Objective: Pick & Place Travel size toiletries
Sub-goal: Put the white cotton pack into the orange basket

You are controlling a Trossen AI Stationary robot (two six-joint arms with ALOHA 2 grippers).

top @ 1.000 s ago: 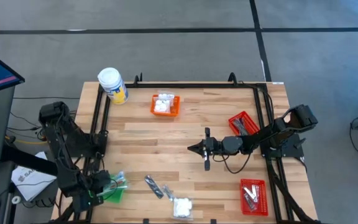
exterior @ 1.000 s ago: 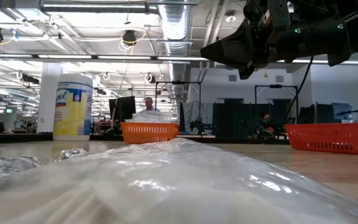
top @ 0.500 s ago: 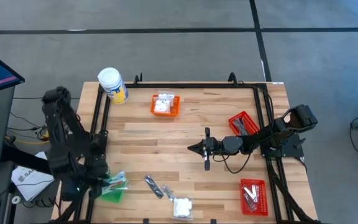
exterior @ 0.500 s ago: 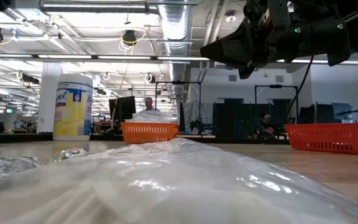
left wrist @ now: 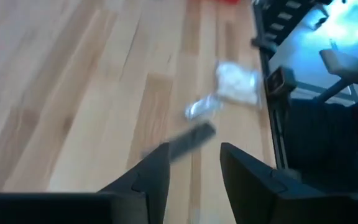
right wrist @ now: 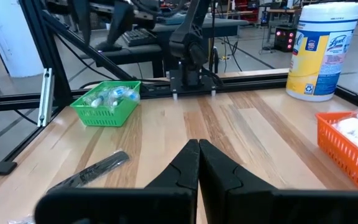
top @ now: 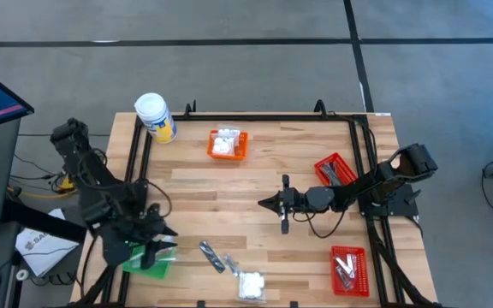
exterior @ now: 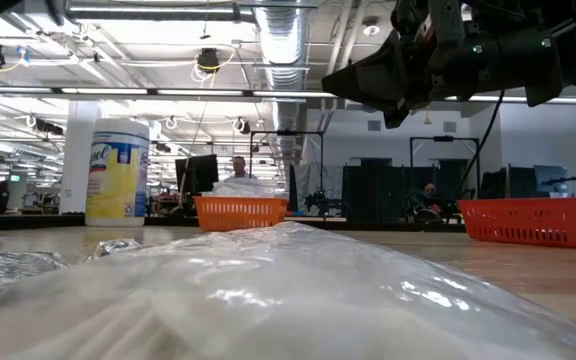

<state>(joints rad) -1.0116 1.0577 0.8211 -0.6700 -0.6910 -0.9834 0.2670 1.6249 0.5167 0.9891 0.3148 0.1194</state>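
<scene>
We have the left claw [top: 157, 246] well above the desk's near-left corner, just beside the green basket [top: 148, 259]. Its fingers [left wrist: 156, 174] stand partly apart with nothing between them. Ahead of it lie the things we are sorting: a dark sachet [left wrist: 190, 138], a silvery sachet [left wrist: 202, 107] and a white packet [left wrist: 237, 84], strung along the desk's near edge.

To do this step well, we judge the claw should line up along the dark sachet's length, come down until the tips nearly meet the wood, and close across its narrow width. The sachet is flat and slick, so a shallow or skewed bite will likely slide it away instead of lifting it. The silvery sachet lies just beside it, so we should keep the fingers clear of that one.

The right claw [top: 264, 204] waits above the middle of the desk, closed tight and holding nothing.

The desk [top: 255, 175] is pale wood planks inside a black frame. Farther on stand two red baskets [top: 335, 169] along the right edge, and an orange basket [top: 228, 144] of white packets at the far edge. A yellow-labelled jar [top: 155, 116] marks the far-left corner. Beyond is a large workshop with ceiling ducts [exterior: 283, 50], and a person [exterior: 239, 167] sits far off.
</scene>
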